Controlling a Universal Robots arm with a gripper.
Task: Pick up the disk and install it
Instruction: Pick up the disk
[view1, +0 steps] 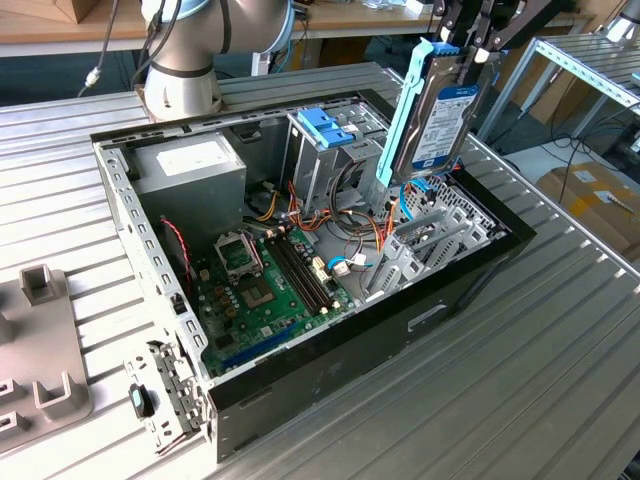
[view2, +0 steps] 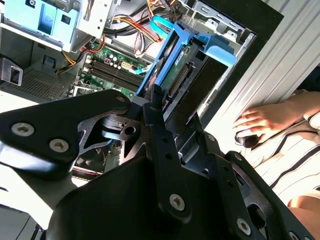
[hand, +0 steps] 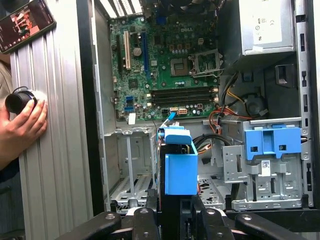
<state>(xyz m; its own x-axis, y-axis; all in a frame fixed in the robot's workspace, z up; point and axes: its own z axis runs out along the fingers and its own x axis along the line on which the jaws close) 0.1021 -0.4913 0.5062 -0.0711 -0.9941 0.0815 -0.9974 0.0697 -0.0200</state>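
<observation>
The disk (view1: 445, 125) is a silver drive with a white-and-blue label in a light blue carrier rail. It hangs upright above the open computer case (view1: 330, 370), at the exterior view's right. My gripper (view1: 460, 55) is shut on its top edge. Both wrist views show the disk edge-on: the blue carrier (hand: 180, 165) points down toward an empty metal drive bay (hand: 131, 165) beside the motherboard. In the second wrist view the disk (view2: 172, 65) runs out from between my black fingers (view2: 152, 107).
Inside the case lie the motherboard (view1: 265, 285), a power supply (view1: 190, 165), loose cables and a tall drive cage with a blue bracket (view1: 325, 125). A person's hand (hand: 22, 122) rests on a black knob beside the case. A grey fixture (view1: 40, 340) sits at the exterior view's left.
</observation>
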